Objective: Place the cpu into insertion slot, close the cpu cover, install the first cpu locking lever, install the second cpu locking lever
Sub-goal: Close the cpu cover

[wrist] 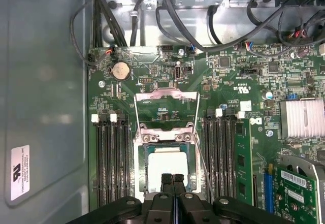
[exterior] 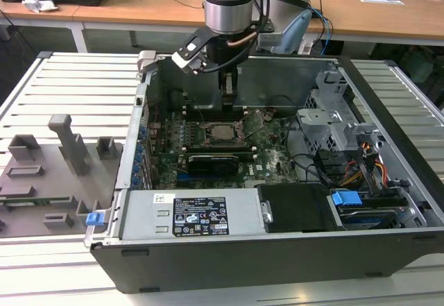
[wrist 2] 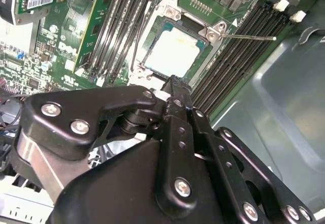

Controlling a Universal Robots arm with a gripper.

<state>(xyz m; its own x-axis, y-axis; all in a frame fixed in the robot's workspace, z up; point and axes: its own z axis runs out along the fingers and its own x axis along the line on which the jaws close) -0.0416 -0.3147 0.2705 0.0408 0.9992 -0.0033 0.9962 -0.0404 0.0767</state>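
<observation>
— While your gripper hangs low inside the computer case, its fingers are pressed together with nothing between them. Both wrist views show you that.

— And your cpu lies flat in the insertion slot, silvery top facing up out of the case. It is square, so it has no long axis. Its edges run parallel to the memory slots on either side.

— Your fingertips sit over the cpu's edge nearest the gripper. Whether they touch it, I cannot tell you.

— Your cpu cover is swung open, lying back on the side of the slot toward the coin battery. The first wrist view gives you its window frame plainly.

— The second wrist view gives you a thin wire lever, pointing sideways from the slot's corner across the memory slots.

— The exterior view adds a grey fixture tray on the table. It sits to the exterior view's left of the case, well apart from your gripper.
</observation>
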